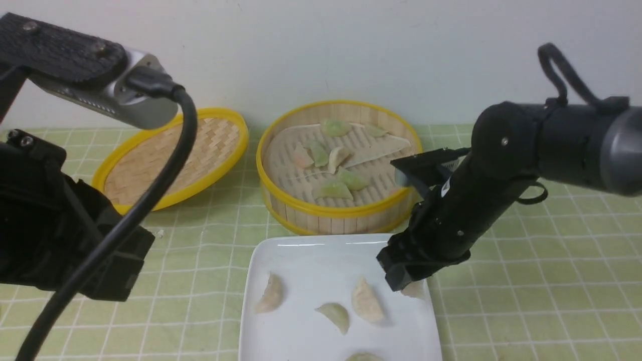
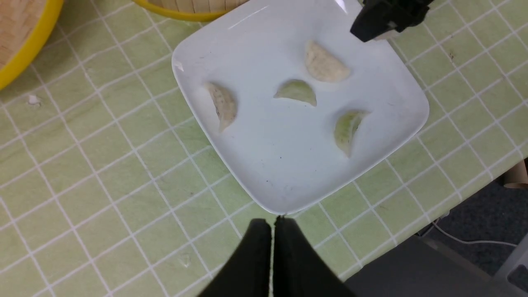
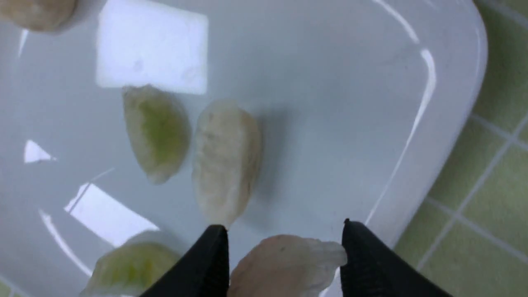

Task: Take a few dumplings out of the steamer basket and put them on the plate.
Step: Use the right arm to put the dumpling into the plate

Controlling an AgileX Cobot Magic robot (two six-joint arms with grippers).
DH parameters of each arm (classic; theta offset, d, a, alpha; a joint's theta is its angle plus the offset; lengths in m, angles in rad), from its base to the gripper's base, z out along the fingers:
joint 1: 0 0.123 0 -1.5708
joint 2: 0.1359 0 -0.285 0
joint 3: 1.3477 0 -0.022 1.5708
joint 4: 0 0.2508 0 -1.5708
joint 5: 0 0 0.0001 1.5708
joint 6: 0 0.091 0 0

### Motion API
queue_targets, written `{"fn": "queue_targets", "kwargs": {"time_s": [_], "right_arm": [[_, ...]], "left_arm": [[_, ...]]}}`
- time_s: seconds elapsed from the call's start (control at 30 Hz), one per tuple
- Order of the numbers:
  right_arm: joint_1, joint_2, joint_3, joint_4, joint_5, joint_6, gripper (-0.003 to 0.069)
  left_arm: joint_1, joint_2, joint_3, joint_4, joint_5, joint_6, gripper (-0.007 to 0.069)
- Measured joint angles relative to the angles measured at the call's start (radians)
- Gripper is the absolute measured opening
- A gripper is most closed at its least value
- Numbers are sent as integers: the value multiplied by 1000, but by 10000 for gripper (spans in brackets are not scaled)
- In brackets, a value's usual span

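right gripper (image 3: 284,264) jaws parted, left gripper (image 2: 272,255) closed

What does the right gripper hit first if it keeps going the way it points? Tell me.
Probably the plate. The right gripper points down at the plate's edge with a pale dumpling between its fingers, so that dumpling would touch first. The height above the plate is unclear.

This looks like a robot test station dressed as a dining spot, not a working kitchen. The bench (image 1: 526,281) wears a pale green cloth with a white grid, pushed against a bare, off-white wall (image 1: 321,50). On the cloth sit a bamboo steamer basket (image 1: 337,209), its woven lid (image 1: 173,158) just beside it, and a white plate (image 1: 301,260) near it on the camera's side. Beyond the bench's edge, the left wrist view shows dark grey flooring (image 2: 474,218) with a thin white cable (image 2: 466,241) trailing across it.
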State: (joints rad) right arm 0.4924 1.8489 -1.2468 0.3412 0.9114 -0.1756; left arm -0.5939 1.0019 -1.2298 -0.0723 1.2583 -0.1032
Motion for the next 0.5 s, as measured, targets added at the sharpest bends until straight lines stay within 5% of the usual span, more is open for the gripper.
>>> {"fn": "queue_targets", "kwargs": {"time_s": [0.13, 0.33, 0.43, 0.5], "right_arm": [[0, 37, -7, 0, -33, 0, 382], [0, 25, -121, -8, 114, 6, 578], [0, -5, -197, -39, 236, 34, 571], [0, -69, -241, -76, 290, 67, 485]], "left_arm": [[0, 0, 0, 0, 0, 1, -6], [0, 0, 0, 1, 0, 1, -6], [0, 0, 0, 1, 0, 1, -6], [0, 0, 0, 1, 0, 4, -6]]}}
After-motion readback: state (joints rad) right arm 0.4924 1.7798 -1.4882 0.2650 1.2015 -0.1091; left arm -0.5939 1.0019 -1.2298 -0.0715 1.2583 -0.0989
